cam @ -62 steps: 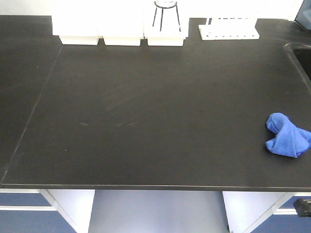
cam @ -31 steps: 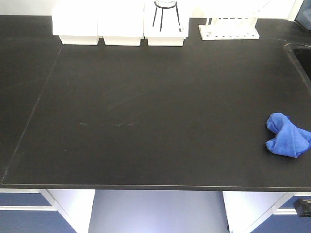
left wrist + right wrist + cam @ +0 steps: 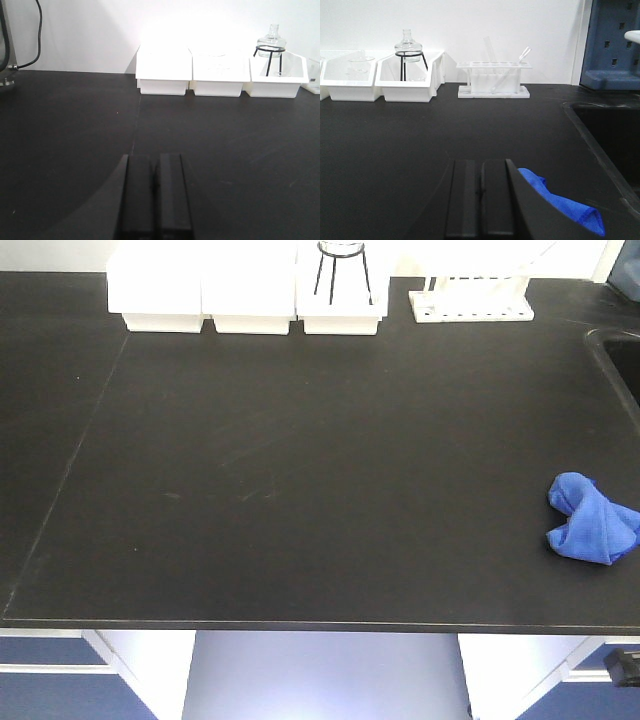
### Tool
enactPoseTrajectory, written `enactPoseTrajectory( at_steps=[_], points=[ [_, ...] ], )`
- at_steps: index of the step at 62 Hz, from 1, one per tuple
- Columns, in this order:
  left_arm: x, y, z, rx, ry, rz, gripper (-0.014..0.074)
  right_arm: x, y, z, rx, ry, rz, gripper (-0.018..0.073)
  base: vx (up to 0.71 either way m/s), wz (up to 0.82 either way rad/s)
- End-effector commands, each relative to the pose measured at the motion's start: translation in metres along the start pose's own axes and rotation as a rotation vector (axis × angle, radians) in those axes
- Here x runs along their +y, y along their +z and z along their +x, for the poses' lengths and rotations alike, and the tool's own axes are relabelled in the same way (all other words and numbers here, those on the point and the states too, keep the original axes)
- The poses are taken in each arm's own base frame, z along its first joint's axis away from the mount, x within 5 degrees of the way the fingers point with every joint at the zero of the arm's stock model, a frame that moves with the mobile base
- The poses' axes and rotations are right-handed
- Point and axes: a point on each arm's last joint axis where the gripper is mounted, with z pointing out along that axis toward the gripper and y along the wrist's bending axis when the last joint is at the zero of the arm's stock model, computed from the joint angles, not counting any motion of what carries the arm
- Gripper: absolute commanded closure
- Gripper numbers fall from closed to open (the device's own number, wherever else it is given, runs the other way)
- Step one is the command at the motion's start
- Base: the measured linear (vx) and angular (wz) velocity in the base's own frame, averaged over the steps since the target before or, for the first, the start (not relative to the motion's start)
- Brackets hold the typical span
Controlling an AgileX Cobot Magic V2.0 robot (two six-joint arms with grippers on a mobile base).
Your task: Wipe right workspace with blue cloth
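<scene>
Wiping has not begun, as far as we can judge: the blue cloth (image 3: 592, 531) lies crumpled and unheld on the black benchtop (image 3: 300, 490), close to the bench's right edge and near its front lip, on the near side of the sink (image 3: 618, 355) sunk into the far right corner. The bench shows only faint streaks at its middle, and we cannot pick out the right workspace itself in these views. What we see is the counter that carries the white bins (image 3: 245, 295) and the test-tube rack (image 3: 470, 302) along its back wall. Everything is left to do: taking up the cloth, carrying it to the surface meant for cleaning, and passing it over that surface. The left gripper (image 3: 154, 162) hangs over bare counter with its two dark fingers pressed together, nothing between them, well apart from the cloth. The right gripper (image 3: 481, 167) is likewise closed flat, finger against finger, and empty. In its wrist view the cloth shows just to the right of it and lower down, partly hidden by the right finger. The finger is well clear of the fabric, and no fold is pinched. By our reading, those fingers must first part before they can take the cloth.
</scene>
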Motion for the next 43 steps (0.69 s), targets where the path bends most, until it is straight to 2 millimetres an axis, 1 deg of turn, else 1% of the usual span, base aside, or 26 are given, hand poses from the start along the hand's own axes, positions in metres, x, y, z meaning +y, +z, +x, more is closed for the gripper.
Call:
enactPoseTrajectory(
  at_steps=[1, 8, 14, 17, 24, 28, 31, 38, 43],
  points=[
    [-0.001, 0.001, 0.002, -0.064, -0.007, 0.01, 0.0602, 0.0, 0.001, -0.001, -0.068, -0.01, 0.005, 0.0564, 0.0, 0.0],
    [-0.001, 0.001, 0.002, -0.064, -0.007, 0.01, 0.0602, 0.0, 0.001, -0.001, -0.071, -0.009, 0.004, 0.0564, 0.0, 0.0],
    [-0.001, 0.001, 0.002, -0.064, -0.007, 0.01, 0.0602, 0.0, 0.0, -0.006, -0.117, -0.009, 0.003, 0.0564, 0.0, 0.0],
    [-0.001, 0.001, 0.002, -0.064, -0.007, 0.01, 0.0602, 0.0, -0.001, -0.012, -0.18, -0.008, 0.001, 0.0564, 0.0, 0.0],
    [-0.001, 0.001, 0.002, -0.064, -0.007, 0.01, 0.0602, 0.001, -0.009, -0.04, -0.451, 0.042, -0.016, 0.0562, 0.0, 0.0],
    [-0.001, 0.001, 0.002, -0.064, -0.007, 0.01, 0.0602, 0.0, -0.014, -0.054, -0.516, 0.098, -0.022, 0.056, 0.0, 0.0],
    [-0.001, 0.001, 0.002, -0.064, -0.007, 0.01, 0.0602, 0.0, -0.017, -0.064, -0.501, 0.11, -0.019, 0.056, 0.0, 0.0],
    [-0.001, 0.001, 0.002, -0.064, -0.007, 0.01, 0.0602, 0.0, -0.021, -0.094, -0.346, 0.089, -0.004, 0.0559, 0.0, 0.0],
    [-0.001, 0.001, 0.002, -0.064, -0.007, 0.01, 0.0602, -0.002, -0.021, -0.122, -0.244, -0.023, 0.054, 0.0559, 0.0, 0.0]
  ],
)
